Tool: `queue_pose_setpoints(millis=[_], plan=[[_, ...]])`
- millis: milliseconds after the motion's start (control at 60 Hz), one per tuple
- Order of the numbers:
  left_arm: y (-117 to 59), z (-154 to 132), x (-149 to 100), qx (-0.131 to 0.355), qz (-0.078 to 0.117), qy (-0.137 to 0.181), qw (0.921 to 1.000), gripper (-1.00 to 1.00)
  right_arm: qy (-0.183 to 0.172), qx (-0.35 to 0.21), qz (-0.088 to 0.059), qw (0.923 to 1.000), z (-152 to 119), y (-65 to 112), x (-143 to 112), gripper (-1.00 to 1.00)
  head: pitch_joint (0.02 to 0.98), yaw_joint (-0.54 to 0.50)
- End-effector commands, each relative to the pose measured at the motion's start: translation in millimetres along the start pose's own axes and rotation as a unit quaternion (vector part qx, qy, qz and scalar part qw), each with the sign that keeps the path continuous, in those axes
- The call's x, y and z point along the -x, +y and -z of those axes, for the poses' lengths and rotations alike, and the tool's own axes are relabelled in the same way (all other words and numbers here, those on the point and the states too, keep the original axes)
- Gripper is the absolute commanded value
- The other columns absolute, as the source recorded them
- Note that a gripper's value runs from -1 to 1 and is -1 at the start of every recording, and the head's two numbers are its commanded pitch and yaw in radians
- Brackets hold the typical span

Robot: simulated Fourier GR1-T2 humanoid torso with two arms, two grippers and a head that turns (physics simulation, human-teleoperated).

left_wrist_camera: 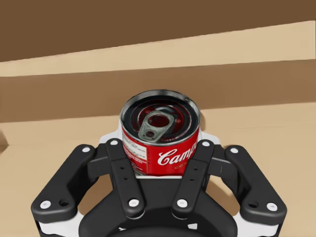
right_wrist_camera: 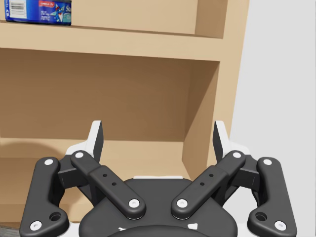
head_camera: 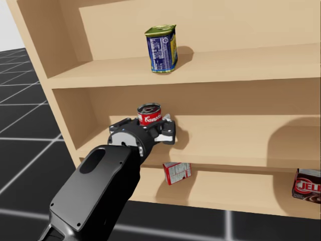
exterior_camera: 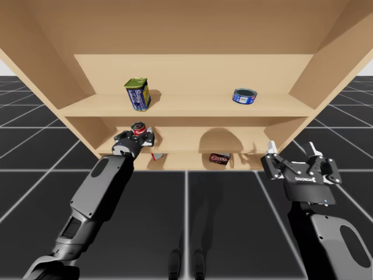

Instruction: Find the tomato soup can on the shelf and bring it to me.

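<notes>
- The tomato soup can [left_wrist_camera: 160,133], red with a pull-tab lid, stands upright between the fingers of the left gripper [left_wrist_camera: 160,148].
- Both left fingers press on the can wall from opposite sides; the gripper is pinching the can.
- In the high view, the can sits left of centre, at the front edge of the middle board of the wooden shelf [exterior_camera: 186,108].
- Whether the can base touches the board cannot be told.
- The right gripper [right_wrist_camera: 158,133] has its fingers spread wide with nothing between them. In the high view it is at the lower right, in front of the shelf's right side wall.
- Upper board: a blue-and-yellow rectangular can [exterior_camera: 138,94] at upper left and a flat blue round can [exterior_camera: 245,96] at upper right, well apart.
- Lowest level: a red-and-white box [head_camera: 176,172], tilted, below the gripped can; a dark red box [head_camera: 307,185] at the head view's lower right edge.
</notes>
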Motion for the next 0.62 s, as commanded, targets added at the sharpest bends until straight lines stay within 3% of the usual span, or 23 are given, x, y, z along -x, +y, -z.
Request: queue_pose_setpoints(millis=[17, 283, 617], plan=[[1.0, -2.2, 4.2, 0.014, 0.011, -0.003, 0.9998, 1.0, -0.002, 0.001, -0.002, 1.0, 0.0, -1.0, -0.5, -1.0, 0.534, 0.27], [-1.4, -38.3, -24.1, 0.023, 0.019, -0.048, 0.9984, 1.0, 0.0, 0.004, -0.002, 1.0, 0.2, -1.5, -0.8, -1.0, 0.531, 0.27], [11.0, -120.0, -38.2, 0.033, 0.025, -0.068, 0.9968, 1.0, -0.004, 0.007, -0.004, 1.0, 0.5, -2.6, -1.6, -1.0, 0.527, 0.26]])
